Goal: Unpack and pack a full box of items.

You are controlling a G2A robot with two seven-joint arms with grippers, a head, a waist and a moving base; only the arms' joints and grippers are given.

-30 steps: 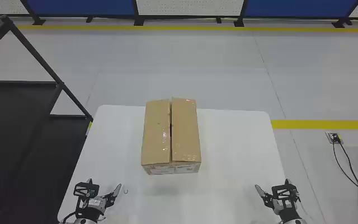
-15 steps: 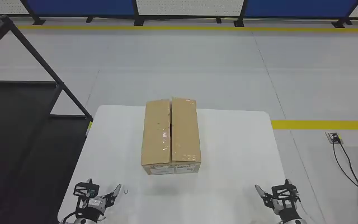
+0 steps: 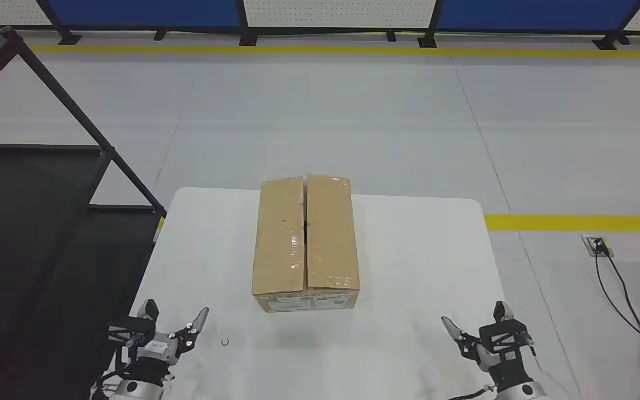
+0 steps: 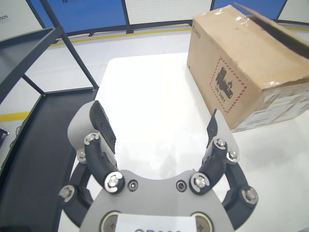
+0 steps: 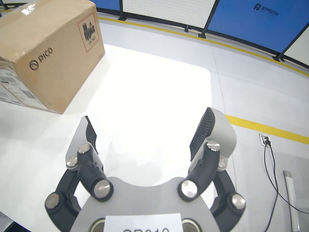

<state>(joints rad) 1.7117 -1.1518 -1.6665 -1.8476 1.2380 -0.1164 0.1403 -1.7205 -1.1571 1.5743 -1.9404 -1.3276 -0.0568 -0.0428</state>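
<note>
Sitting at the middle of the white rectangular table [image 3: 420, 260], the brown cardboard box [image 3: 305, 243] has the left gripper [image 3: 176, 318] at seven o'clock and the right gripper [image 3: 472, 322] at five. Left wrist view: jaws spread wide. Right wrist view: jaws spread wide too.

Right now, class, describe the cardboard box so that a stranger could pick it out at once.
Find the white table. The cardboard box stands near its middle. It alone is brown and tall, two top flaps meeting along a seam.
</note>
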